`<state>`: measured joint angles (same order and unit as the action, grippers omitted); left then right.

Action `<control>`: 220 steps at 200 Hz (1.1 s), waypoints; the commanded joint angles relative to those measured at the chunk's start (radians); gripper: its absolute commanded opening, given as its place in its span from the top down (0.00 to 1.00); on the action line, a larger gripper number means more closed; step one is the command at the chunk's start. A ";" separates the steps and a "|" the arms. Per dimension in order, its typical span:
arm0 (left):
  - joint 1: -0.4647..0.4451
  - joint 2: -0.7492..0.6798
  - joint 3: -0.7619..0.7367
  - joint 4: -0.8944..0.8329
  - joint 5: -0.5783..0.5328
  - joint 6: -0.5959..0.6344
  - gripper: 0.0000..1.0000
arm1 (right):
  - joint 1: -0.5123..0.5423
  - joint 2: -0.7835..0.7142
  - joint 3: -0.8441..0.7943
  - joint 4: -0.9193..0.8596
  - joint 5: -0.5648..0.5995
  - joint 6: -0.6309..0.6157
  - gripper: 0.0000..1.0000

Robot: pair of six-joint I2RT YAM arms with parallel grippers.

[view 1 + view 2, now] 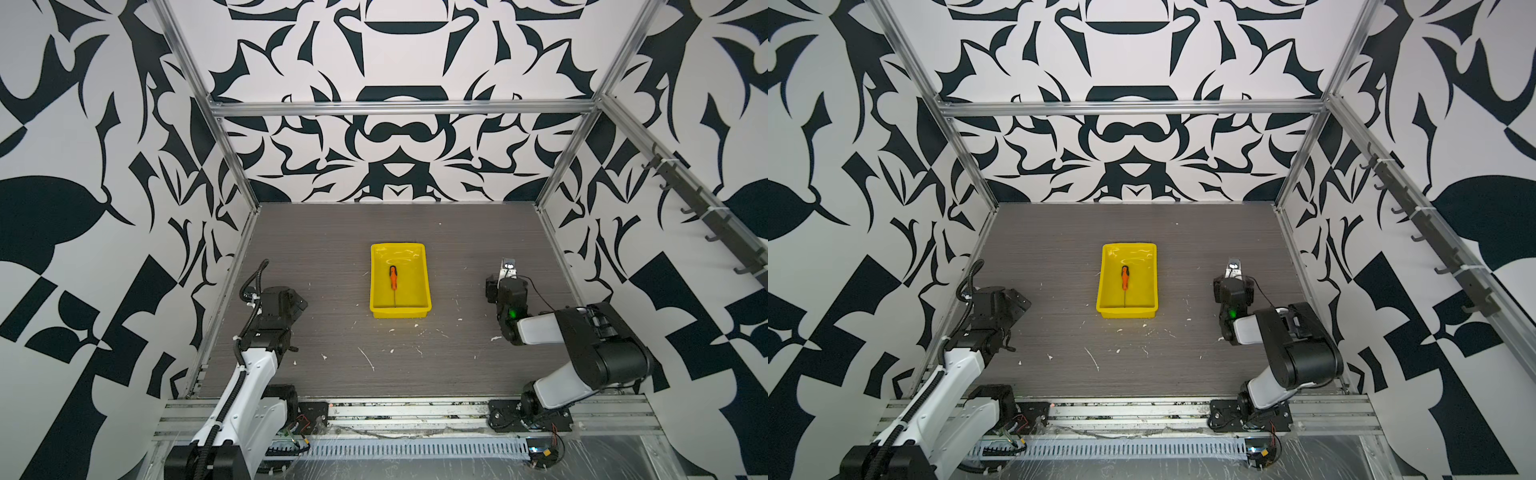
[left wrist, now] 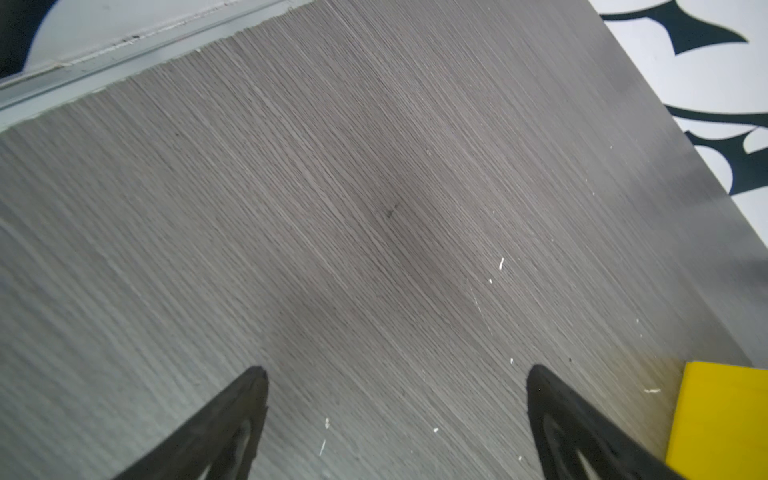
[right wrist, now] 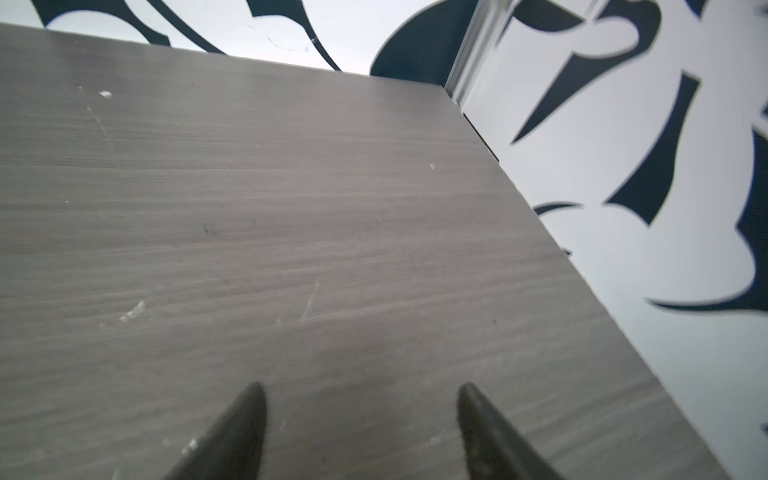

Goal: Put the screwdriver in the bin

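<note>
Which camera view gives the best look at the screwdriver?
A top view: both top views show the screwdriver whole, lying flat in the yellow bin, orange handle and thin shaft both clear. The left wrist view catches only a corner of the bin; the right wrist view shows only table.

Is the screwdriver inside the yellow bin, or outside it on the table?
Inside. In both top views the screwdriver lies flat on the floor of the bin, within its walls.
</note>
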<state>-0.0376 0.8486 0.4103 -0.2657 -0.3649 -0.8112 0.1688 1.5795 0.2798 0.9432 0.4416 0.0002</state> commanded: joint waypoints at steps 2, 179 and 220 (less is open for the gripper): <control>0.004 -0.023 -0.012 0.034 -0.044 -0.041 0.00 | 0.019 -0.008 -0.032 0.206 -0.007 -0.015 0.00; 0.004 0.232 -0.010 0.652 -0.094 0.494 0.00 | 0.002 -0.012 0.041 0.064 -0.089 -0.037 0.00; 0.004 0.273 -0.069 0.769 -0.114 0.544 0.00 | -0.004 -0.013 0.048 0.047 -0.108 -0.035 0.00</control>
<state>-0.0376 1.1007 0.3958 0.3714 -0.4541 -0.3279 0.1738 1.5829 0.3054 0.9844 0.3504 -0.0299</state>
